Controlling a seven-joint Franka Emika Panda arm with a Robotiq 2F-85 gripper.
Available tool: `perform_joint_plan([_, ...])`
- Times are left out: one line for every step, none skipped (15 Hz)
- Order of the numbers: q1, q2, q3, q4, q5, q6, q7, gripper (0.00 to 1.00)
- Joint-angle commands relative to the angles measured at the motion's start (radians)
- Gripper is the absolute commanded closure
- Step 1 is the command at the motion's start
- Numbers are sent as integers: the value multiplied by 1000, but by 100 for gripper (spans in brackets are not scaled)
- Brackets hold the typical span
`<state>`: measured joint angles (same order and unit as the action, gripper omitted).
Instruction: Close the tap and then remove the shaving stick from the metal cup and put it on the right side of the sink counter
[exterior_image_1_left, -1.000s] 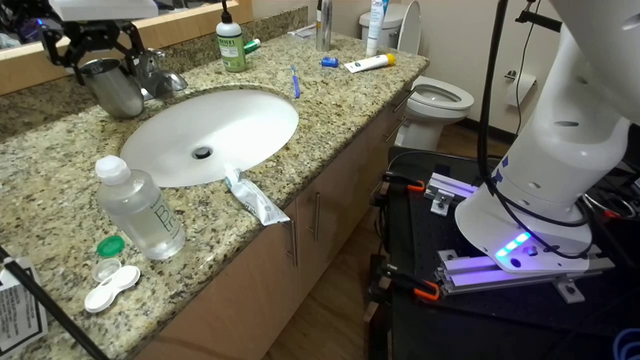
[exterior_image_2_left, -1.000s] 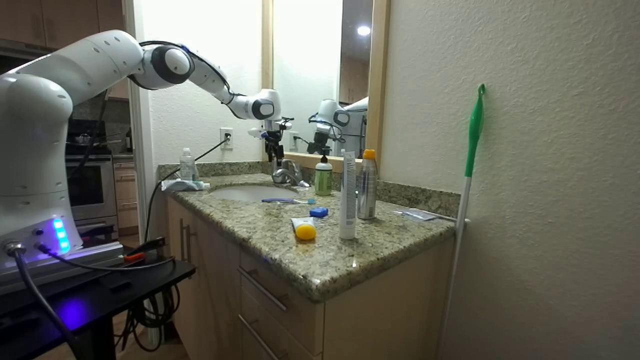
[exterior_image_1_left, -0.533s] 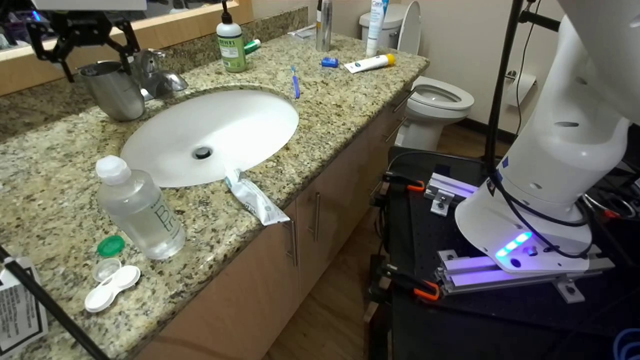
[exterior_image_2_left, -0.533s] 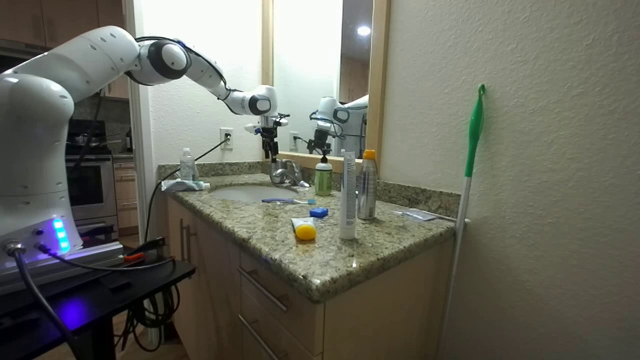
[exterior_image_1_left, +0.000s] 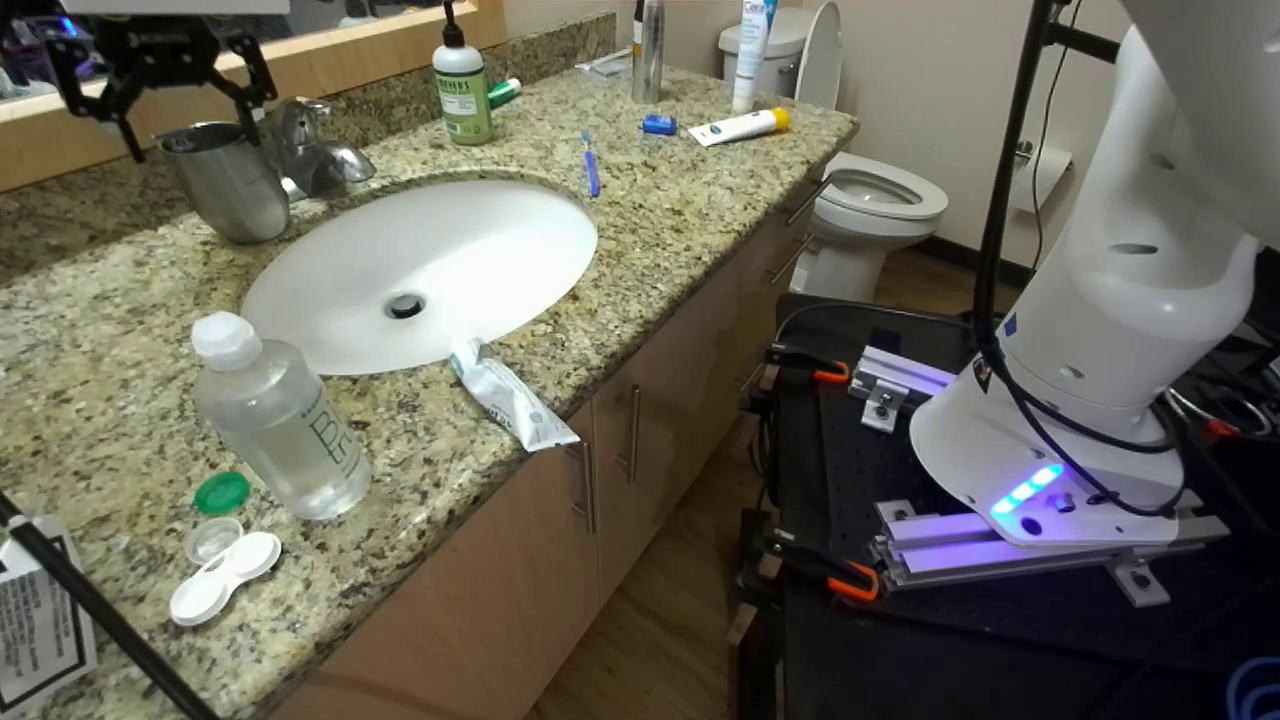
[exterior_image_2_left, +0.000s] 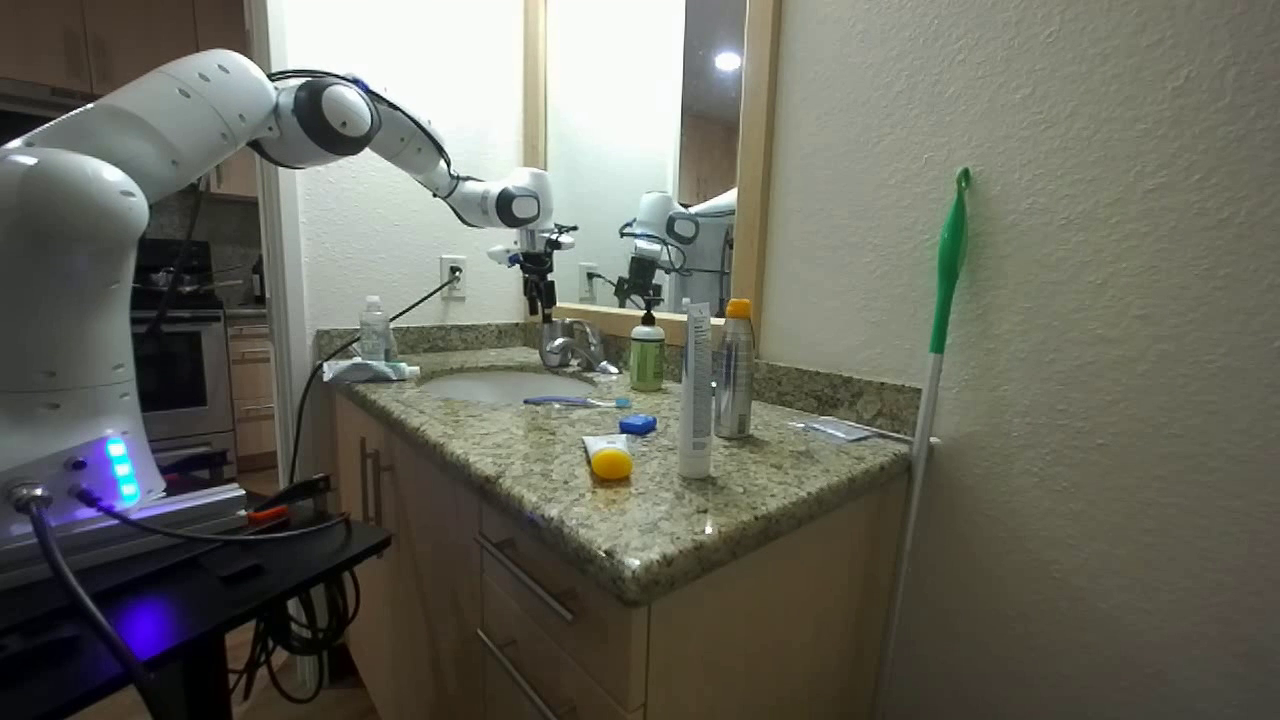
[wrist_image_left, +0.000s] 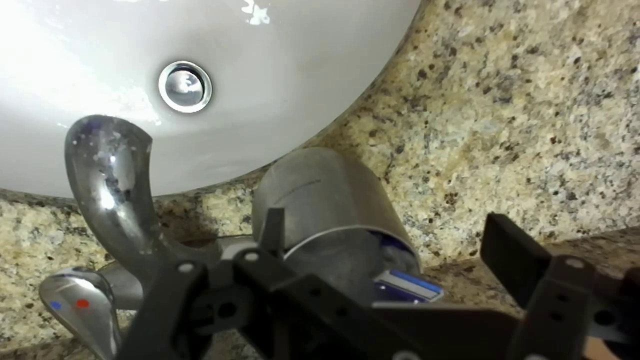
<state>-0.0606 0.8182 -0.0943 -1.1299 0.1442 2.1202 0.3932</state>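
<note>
Both jaws stand spread over the metal cup (wrist_image_left: 325, 195), presumably for the shaving stick (wrist_image_left: 407, 286) inside. Beside the cup is the tap (wrist_image_left: 107, 195).

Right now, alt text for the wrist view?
Open end effector by the rim of a metal cup; what looks like the shaving stick, blue and white, pokes out. Chrome tap left, white basin upper left, speckled granite counter right.

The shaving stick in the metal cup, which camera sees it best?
The wrist view: it looks down into the mouth of the metal cup, where the blue-and-white end of the shaving stick shows. Both exterior views show some of the cup's outside, but I can't make out the stick in either.
</note>
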Motion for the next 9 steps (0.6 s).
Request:
perform_joint_plan([30,-29,-18,-11,-42,-3,23,0])
perform_joint_plan([34,-30,-20,-6,-50,-5,28,0])
perform_joint_plan([39,-29,-26,1,-59,-12,40,0])
perform_joint_plan([43,-27,-30,7,-68,-14,54,0])
perform_joint_plan([27,-5,-8,23,-47,-3,29,0])
perform_joint_plan([31,-7,-12,24,-53,-3,37,0])
perform_joint_plan([33,-8,-14,24,-55,-3,41,0])
perform_joint_plan([33,-9,-15,24,-56,-3,41,0])
perform_joint_plan([25,0,-10,42,-58,-16,14,0])
